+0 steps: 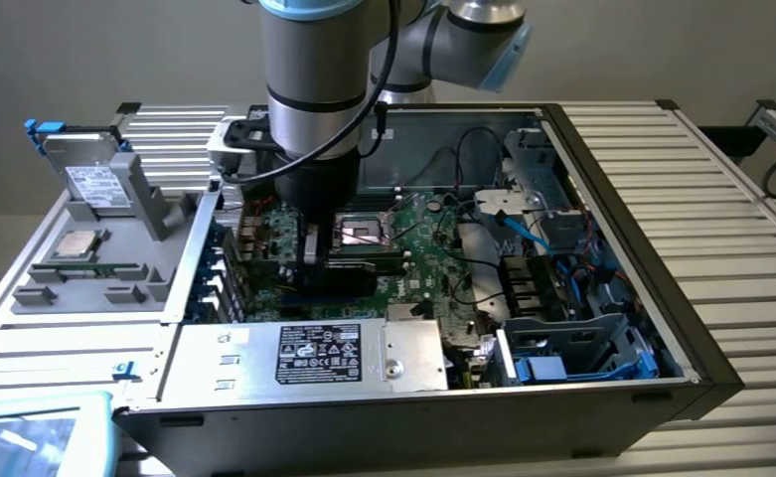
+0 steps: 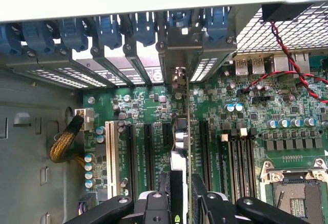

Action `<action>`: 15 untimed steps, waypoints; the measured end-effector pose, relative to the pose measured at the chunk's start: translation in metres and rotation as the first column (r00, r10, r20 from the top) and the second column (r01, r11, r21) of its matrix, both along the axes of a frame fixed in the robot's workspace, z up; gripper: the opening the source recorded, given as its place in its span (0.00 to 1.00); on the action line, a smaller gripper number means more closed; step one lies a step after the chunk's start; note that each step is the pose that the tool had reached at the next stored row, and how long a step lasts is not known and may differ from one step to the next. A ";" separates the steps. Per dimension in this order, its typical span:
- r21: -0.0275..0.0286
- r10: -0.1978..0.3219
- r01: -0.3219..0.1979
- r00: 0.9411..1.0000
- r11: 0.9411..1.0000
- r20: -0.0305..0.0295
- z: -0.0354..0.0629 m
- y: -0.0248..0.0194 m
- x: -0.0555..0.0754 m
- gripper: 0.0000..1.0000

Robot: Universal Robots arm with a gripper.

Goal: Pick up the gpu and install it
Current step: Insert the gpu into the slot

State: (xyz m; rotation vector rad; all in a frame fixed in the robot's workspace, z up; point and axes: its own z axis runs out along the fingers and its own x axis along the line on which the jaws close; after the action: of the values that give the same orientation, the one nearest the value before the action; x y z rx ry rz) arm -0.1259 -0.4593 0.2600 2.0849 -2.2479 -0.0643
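Observation:
The gpu (image 2: 182, 137) stands on edge over the green motherboard (image 2: 246, 126), seen from above as a thin strip between the black expansion slots. Its metal bracket (image 2: 179, 44) reaches the rear slot openings under the blue latches (image 2: 107, 29). My gripper (image 2: 180, 201) has a black finger on each side of the card's near end and is shut on it. In the exterior view the gripper (image 1: 312, 260) is low inside the open case, just to the exterior view's left of the CPU socket (image 1: 361, 234).
Black memory slots and the CPU socket (image 2: 294, 188) lie beside the card. Red wires (image 2: 287, 55) cross near the rear ports, and a yellow cable bundle (image 2: 64, 142) sits by the white slot. A labelled power supply (image 1: 315, 353) fills the case's near edge. A grey parts tray (image 1: 96, 248) stands outside.

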 end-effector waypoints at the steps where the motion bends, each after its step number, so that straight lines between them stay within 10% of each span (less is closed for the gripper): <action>1: 0.000 0.000 0.000 1.000 1.000 0.000 -0.0001 0.0000 0.000 0.28; 15: 0.000 0.000 0.000 1.000 1.000 0.001 -0.0037 -0.0001 -0.001 0.28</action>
State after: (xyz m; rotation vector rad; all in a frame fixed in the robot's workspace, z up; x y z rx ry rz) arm -0.1267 -0.4594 0.2563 2.0853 -2.2485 -0.0643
